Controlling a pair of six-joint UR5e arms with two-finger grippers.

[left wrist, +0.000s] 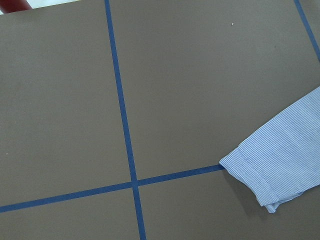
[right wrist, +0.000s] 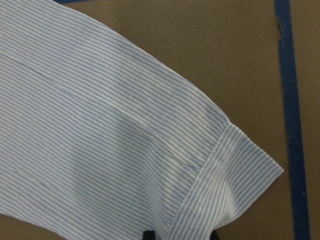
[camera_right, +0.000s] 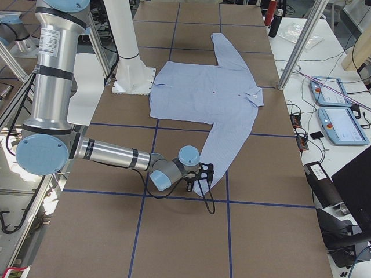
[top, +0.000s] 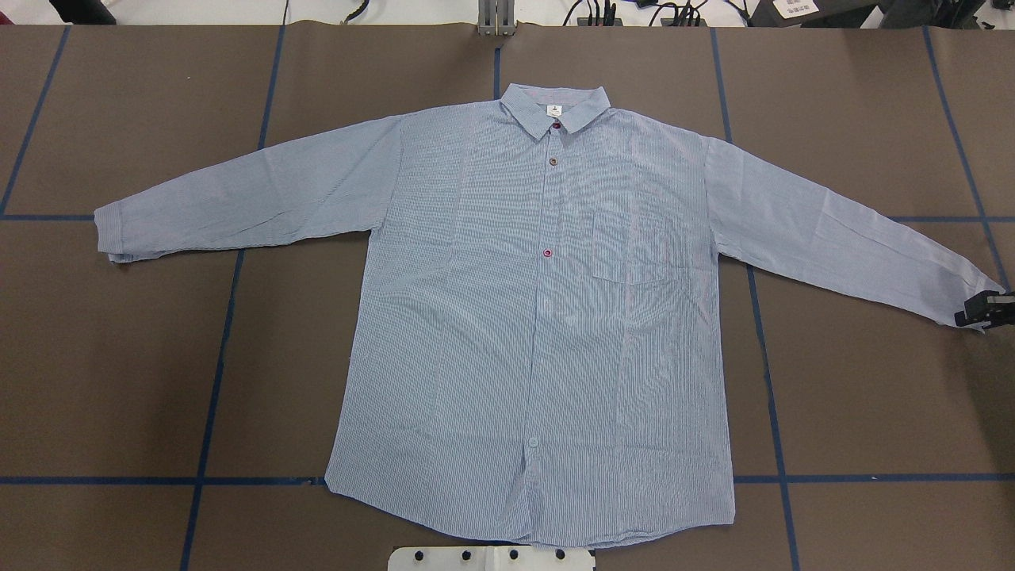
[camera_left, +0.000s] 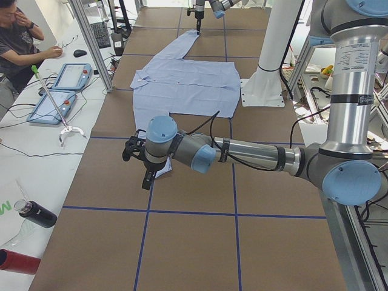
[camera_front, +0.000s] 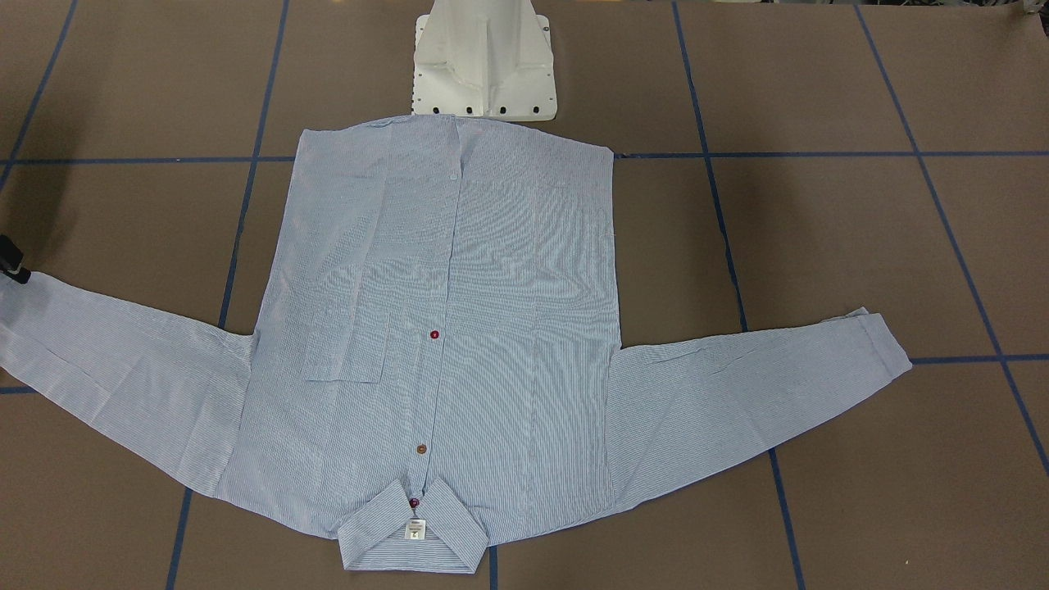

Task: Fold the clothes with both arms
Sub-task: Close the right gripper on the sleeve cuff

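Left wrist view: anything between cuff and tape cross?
Just bare table and the tape line running from cross to cuff, per left wrist view.

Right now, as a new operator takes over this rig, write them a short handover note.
Left claw: off the left cuff, above the table; open or shut, cannot tell.
Right claw: at the right cuff; grip unclear.
Shirt: flat, front up, sleeves spread, collar away from the base.
Done: spread out. To do: every fold.
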